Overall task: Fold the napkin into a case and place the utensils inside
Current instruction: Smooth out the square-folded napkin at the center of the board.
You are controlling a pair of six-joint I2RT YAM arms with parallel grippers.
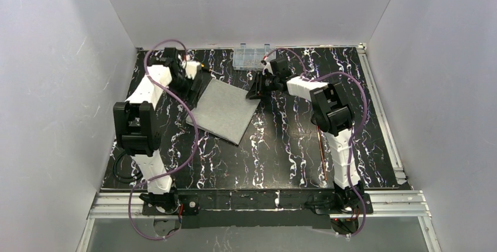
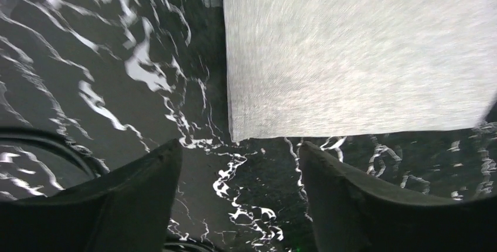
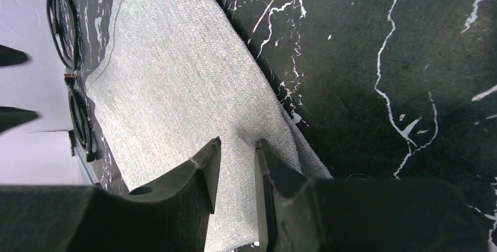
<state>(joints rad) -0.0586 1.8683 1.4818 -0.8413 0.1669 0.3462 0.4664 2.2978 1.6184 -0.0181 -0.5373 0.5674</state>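
The light-grey napkin [image 1: 225, 110] lies flat on the black marbled table [image 1: 275, 152], folded to a slanted square. My left gripper [image 1: 196, 81] is at its near left corner. In the left wrist view it [image 2: 240, 153] stands open, with only bare table between the fingers and the napkin's corner [image 2: 235, 135] just ahead. My right gripper [image 1: 258, 91] hovers over the napkin's far right corner. In the right wrist view its [image 3: 237, 143] jaws are a narrow gap apart above the cloth [image 3: 176, 88], whose edge is rumpled beside the right finger [image 3: 275, 176]. A thin copper utensil [image 1: 320, 146] lies beside the right arm, partly hidden.
A clear plastic compartment box [image 1: 253, 56] stands at the table's far edge, just behind the right gripper. White walls close in the left, back and right. A metal rail [image 1: 258, 200] with both arm bases runs along the near edge.
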